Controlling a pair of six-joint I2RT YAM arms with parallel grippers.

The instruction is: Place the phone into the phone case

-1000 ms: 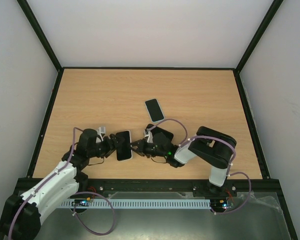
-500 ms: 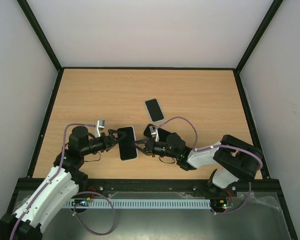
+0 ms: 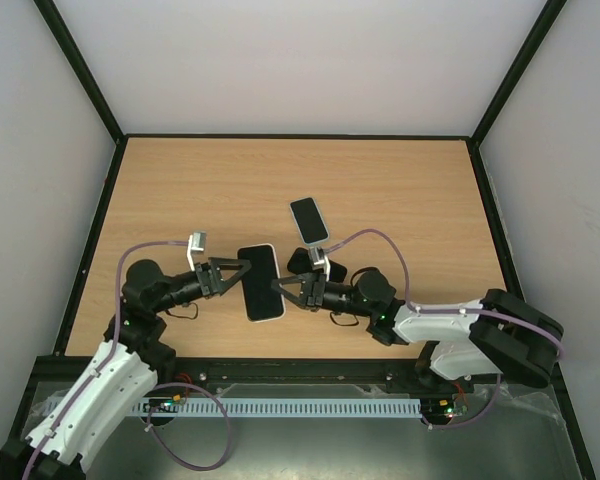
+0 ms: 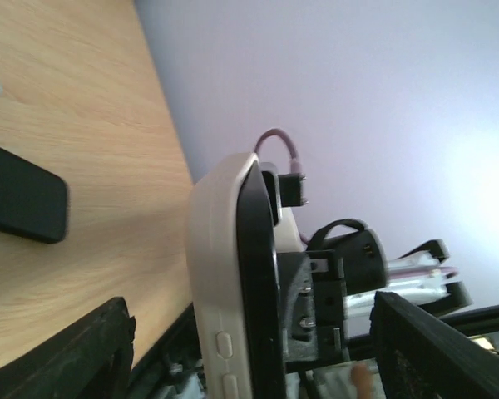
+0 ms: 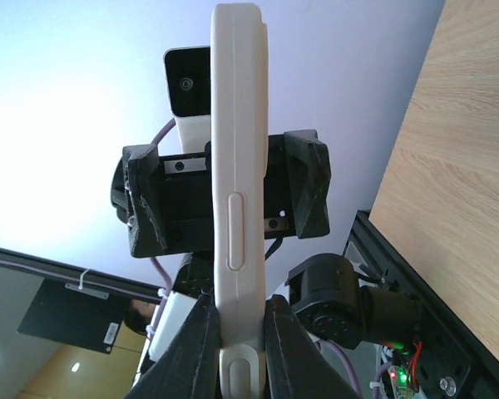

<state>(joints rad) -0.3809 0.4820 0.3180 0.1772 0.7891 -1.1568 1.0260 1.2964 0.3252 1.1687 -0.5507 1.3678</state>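
Observation:
A white phone case [image 5: 237,166] is held flat above the table, with a black phone [image 3: 262,283] lying flush in it. My right gripper [image 5: 241,332] is shut on the case's right long side, one finger pressing each flat face. My left gripper [image 3: 238,277] comes in from the left. It is open, and its jaws straddle the case [image 4: 220,274] with a gap on both sides. In the left wrist view the phone's dark face [image 4: 258,274] shows beside the case's white edge. The right gripper [image 3: 285,288] meets the case from the right.
A second dark phone-shaped slab [image 3: 309,220] lies flat on the wooden table [image 3: 400,190] beyond the grippers. A black flat item [image 3: 300,260] lies just behind the right wrist, also seen as a dark slab [image 4: 17,199] on the wood. Black frame rails edge the table.
The cased phone has moved slightly right and away from the bases. Both arms have stretched out further, the right one most. The left jaws now stand apart from the case.

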